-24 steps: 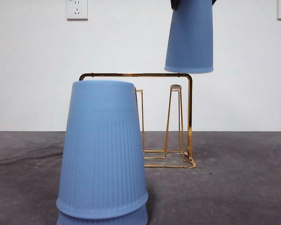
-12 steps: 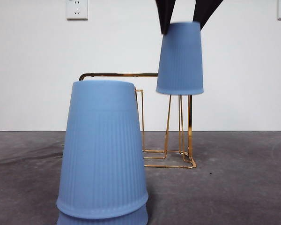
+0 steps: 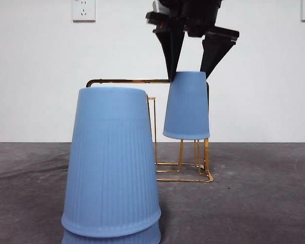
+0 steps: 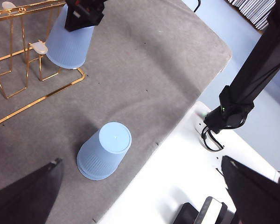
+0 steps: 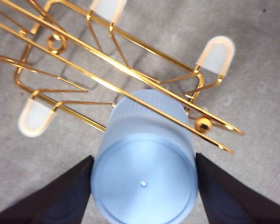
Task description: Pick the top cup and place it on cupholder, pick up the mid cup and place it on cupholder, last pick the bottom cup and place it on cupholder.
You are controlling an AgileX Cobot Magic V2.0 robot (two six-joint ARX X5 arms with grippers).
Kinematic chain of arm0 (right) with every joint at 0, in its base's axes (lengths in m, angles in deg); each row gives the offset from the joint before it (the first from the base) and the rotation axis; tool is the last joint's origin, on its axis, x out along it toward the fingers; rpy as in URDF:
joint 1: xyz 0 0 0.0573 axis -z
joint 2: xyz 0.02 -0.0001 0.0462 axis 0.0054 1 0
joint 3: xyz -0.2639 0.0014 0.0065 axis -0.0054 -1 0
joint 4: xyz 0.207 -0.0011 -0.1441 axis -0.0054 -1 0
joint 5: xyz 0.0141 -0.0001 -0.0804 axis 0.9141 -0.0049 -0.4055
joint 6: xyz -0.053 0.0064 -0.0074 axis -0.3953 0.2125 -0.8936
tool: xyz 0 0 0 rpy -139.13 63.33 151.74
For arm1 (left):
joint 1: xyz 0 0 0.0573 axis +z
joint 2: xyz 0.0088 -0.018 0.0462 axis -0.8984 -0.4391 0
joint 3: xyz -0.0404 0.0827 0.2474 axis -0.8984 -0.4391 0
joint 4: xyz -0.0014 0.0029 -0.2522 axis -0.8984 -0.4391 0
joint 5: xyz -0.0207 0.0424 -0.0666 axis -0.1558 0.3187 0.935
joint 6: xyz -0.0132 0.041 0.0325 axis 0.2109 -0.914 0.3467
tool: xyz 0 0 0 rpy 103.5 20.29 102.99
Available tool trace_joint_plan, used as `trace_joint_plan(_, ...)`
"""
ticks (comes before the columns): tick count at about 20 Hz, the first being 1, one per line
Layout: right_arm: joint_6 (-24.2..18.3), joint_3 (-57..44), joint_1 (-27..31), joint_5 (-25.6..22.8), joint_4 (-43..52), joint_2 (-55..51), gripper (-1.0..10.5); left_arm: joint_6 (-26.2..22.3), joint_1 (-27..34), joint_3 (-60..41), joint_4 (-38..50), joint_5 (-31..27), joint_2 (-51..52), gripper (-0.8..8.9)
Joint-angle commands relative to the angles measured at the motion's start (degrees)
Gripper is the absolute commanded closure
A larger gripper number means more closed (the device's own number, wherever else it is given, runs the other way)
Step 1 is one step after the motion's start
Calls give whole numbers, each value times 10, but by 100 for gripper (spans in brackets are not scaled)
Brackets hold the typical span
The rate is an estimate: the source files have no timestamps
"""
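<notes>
Blue ribbed top cup (image 3: 186,105), upside down, is clamped at its closed end between the right gripper's (image 3: 189,63) fingers (image 3: 170,48); they're spread only as wide as the cup's base. Cup axis is close to vertical, open mouth down, hanging clear of the tabletop (image 3: 254,193).

Key relation: the cup sits over the cupholder (image 3: 201,152), at the end under the bend of the arched top bar. In the right wrist view the gold bar crosses in front of the cup wall, and a capped prong (image 5: 215,55) shows just beside the cup, not inside it. Whether another prong is already inside the mouth I can't tell; the cup body hides it. Judgement: the next move is a straight descent, and the mouth has to stay centred on a prong or the rim could catch the wire.

Left gripper (image 4: 144,196) is parked high near the tabletop's edge, fingers wide apart, holding nothing. Remaining stack of two cups (image 4: 104,150) stands near that edge, well apart from the rack, with open grey surface between them. The left arm looks nearer to it.
</notes>
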Motion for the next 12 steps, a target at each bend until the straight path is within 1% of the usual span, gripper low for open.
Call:
trace_joint_plan(1, -5, 13, -2, -1, 1, 25, 681, 1, -2, 13, 3, 2, -3, 253)
trace_joint_plan(6, -5, 13, 0, -3, 1, 38, 665, 1, -2, 13, 3, 2, -3, 253)
trace_joint_plan(9, -5, 13, 3, -3, 1, 38, 499, 1, -2, 13, 3, 2, -3, 252)
trace_joint_plan(10, -5, 13, 4, -3, 2, 38, 470, 1, -2, 13, 4, 2, -3, 253)
trace_joint_plan(12, -8, 14, 4, 2, -3, 30, 458, 1, -2, 13, 5, -2, -4, 253)
